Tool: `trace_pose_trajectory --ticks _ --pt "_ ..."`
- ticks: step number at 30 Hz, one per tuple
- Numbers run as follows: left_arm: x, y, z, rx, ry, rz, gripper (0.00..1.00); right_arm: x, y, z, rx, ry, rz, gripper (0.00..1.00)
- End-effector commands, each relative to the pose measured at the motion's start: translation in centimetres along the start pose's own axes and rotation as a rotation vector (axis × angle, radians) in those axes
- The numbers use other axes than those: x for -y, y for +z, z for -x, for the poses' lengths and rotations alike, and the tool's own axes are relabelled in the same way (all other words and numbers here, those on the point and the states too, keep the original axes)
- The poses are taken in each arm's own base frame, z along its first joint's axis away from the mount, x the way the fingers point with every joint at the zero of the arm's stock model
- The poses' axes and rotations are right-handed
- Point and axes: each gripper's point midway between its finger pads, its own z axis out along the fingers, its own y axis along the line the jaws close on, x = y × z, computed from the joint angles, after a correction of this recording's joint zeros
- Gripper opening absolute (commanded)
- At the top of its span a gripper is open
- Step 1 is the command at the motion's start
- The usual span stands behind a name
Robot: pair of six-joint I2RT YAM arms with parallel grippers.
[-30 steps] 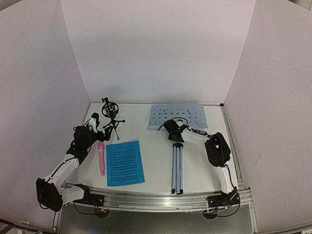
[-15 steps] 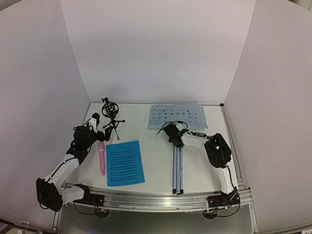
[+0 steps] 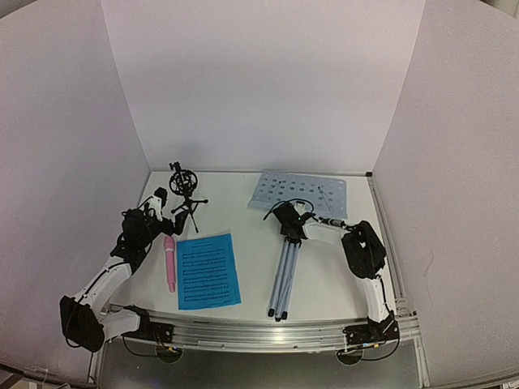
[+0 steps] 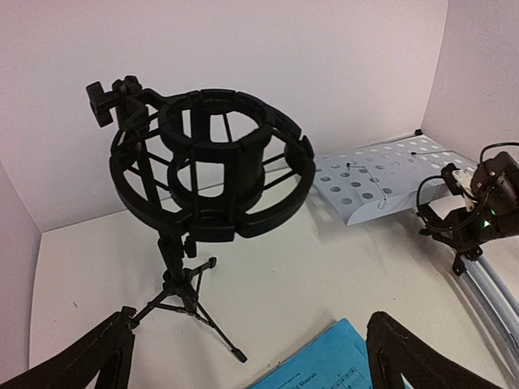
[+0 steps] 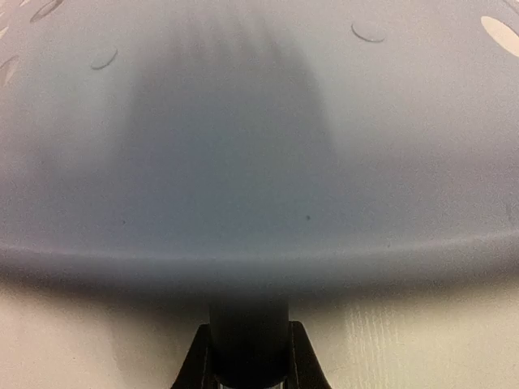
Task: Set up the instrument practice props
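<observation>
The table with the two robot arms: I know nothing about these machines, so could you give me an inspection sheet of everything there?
Surface: white table, props spread over it.
Job's things: music stand lying down, perforated top toward the far wall, folded legs toward the arms; blue sheet music flat; pink microphone lying at its left; black mic mount upright, empty.
Clutter: nothing seen.
Grippers: left gripper open, facing the mount; right gripper closed on the stand's post just below the top.
Cables: black loops at the right wrist; wires by the left base.
Surroundings: plain white walls on three sides.
</observation>
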Motion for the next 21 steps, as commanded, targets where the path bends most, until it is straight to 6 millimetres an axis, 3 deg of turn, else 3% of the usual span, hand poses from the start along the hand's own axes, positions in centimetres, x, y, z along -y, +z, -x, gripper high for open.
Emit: trace_pose_trajectory --ticks 1,4,7,11,14,18,21 --pt "1.7 -0.8 2.9 0.071 0.048 -0.088 1.00 -2.3 -10.4 13.6 0.393 0.145 0.193 0.00" --pt "2.1 -0.7 3.1 0.073 0.068 -0.114 0.99 -2.8 -16.0 18.3 0.602 0.182 0.295 0.00" --pt "2.8 -0.5 3.3 0.068 0.079 -0.142 0.99 -2.9 -19.6 20.9 0.743 0.208 0.360 0.00" --pt "4.4 -0.2 3.6 0.066 0.104 -0.202 0.97 -3.1 -23.5 23.4 0.877 0.245 0.440 0.00" --pt "5.9 0.2 3.9 0.055 0.114 -0.257 0.95 -3.7 -27.9 25.7 1.032 0.242 0.523 0.00" --pt "8.9 1.0 4.6 0.047 0.122 -0.356 0.92 -4.4 -34.2 27.9 1.239 0.216 0.651 0.00" --pt "11.6 2.3 4.5 0.028 0.103 -0.427 0.91 -3.9 -36.8 28.9 1.318 0.259 0.697 0.00"
